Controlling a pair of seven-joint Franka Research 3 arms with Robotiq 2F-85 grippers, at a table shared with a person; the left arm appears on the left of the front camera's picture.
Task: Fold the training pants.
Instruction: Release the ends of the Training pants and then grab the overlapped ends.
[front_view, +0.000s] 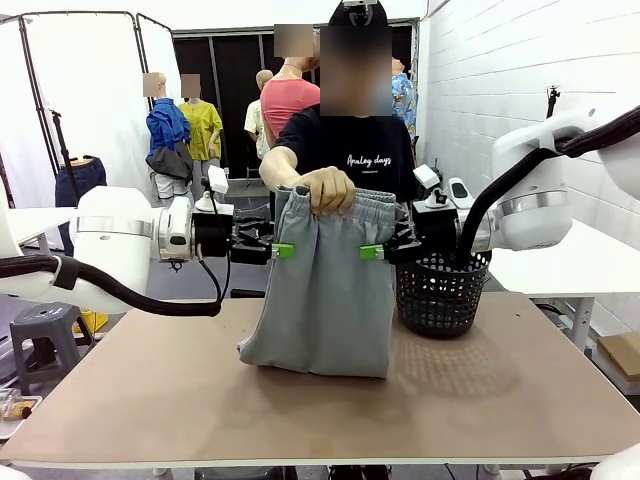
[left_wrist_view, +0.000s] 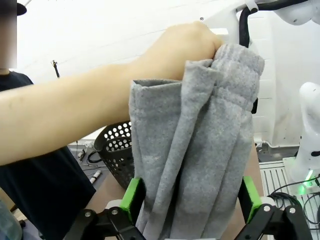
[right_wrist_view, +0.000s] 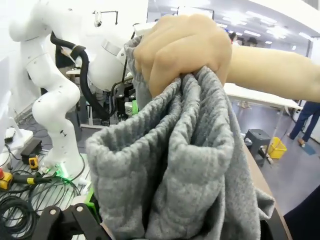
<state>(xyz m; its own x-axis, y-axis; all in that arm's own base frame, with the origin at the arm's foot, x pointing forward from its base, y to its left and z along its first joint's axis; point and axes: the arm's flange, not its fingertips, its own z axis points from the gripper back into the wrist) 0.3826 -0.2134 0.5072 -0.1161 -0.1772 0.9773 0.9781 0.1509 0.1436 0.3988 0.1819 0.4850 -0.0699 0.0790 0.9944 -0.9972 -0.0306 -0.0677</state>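
Grey pants (left_wrist_view: 200, 150) hang close before the left wrist camera, between the two green pads (left_wrist_view: 132, 197) of the left gripper (left_wrist_view: 191, 199). Its jaws stand wide apart and do not pinch the cloth. The right gripper (front_view: 372, 252) is at the opposite edge of the pants, also spread open, with bunched cloth lying between its fingers.

A person's hand (front_view: 328, 190) holds the waistband gathered in a fist, so the pants hang straight down and their lower end rests on the table (front_view: 500, 390).

The step in hand seems to be taking the pants over from the person. I think each gripper should close on the side edge just under the waistband, at the same height, and catch all layers. The cloth is soft and thick with folds, so a shallow bite may slip. It would be better that the hand lets go only after both grips are firm.

The table top is plain brown and smooth, good for sliding cloth flat. A black basket (front_view: 440, 290) stands on it just beside the pants, behind the right gripper, so the arm must mind it. White brick wall is at the right, and a grey stool (front_view: 40, 330) is at the left.
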